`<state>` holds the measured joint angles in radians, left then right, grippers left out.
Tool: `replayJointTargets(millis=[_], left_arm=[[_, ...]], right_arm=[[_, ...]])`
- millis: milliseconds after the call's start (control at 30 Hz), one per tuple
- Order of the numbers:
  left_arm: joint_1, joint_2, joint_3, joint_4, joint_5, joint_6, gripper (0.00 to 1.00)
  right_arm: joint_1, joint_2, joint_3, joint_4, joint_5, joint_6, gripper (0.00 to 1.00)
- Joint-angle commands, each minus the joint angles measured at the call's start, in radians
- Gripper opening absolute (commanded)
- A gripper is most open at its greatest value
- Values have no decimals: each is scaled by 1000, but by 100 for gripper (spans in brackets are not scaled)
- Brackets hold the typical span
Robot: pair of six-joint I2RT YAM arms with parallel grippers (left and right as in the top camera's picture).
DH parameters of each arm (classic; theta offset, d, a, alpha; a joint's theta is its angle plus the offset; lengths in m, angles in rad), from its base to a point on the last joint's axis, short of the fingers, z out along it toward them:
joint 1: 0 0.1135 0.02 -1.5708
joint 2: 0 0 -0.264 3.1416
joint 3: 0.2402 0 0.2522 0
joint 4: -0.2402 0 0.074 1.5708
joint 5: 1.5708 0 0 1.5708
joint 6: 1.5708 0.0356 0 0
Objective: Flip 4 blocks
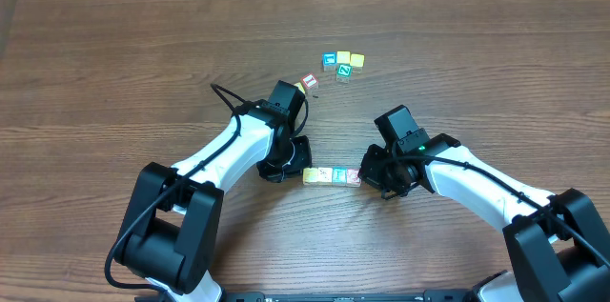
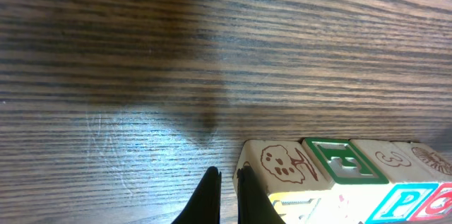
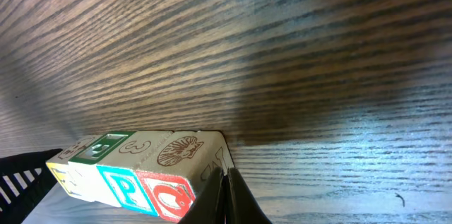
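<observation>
Four small wooden blocks [image 1: 332, 176] lie in a tight row on the table between my two grippers. The left wrist view shows the blocks' [image 2: 282, 164] cream tops with drawings and a green letter, and yellow, blue and red front faces. My left gripper [image 2: 226, 178] is shut on nothing, its right finger against the row's left end. In the right wrist view the row [image 3: 141, 164] ends in a shell-topped cube with a red C. My right gripper [image 3: 226, 176] is shut and empty, tips pressed against that end. From overhead, the left gripper [image 1: 301, 170] and right gripper [image 1: 364, 177] flank the row.
Several other small cubes sit farther back: a cluster of blue, yellow and green-lettered ones [image 1: 343, 62] and a single red-edged cube [image 1: 309, 83] near the left arm's wrist. A cardboard edge [image 1: 10, 2] shows at the far left.
</observation>
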<state>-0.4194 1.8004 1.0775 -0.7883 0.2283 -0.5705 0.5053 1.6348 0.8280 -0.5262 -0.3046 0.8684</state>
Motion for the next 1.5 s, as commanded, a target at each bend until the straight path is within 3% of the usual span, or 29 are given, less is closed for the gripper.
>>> replayJointTargets(millis=[0,600,967,1267,1467], left_arm=[[4,11,-11,5,16,-5,4],[7,11,-11,37,-7,14,4],[8,11,-11,45,-24,19,4],[9,11,-11,105,-29,123,4],[21,11,-11,148,-29,130,4]], right_arm=[[6,-2,-5,6,-35,23,4],[6,-2,-5,-6,-91,61,4],[96,-2,-5,39,-86,141,4],[169,-2,-5,66,-63,315,5],[214,-2,-5,106,-51,432,8]])
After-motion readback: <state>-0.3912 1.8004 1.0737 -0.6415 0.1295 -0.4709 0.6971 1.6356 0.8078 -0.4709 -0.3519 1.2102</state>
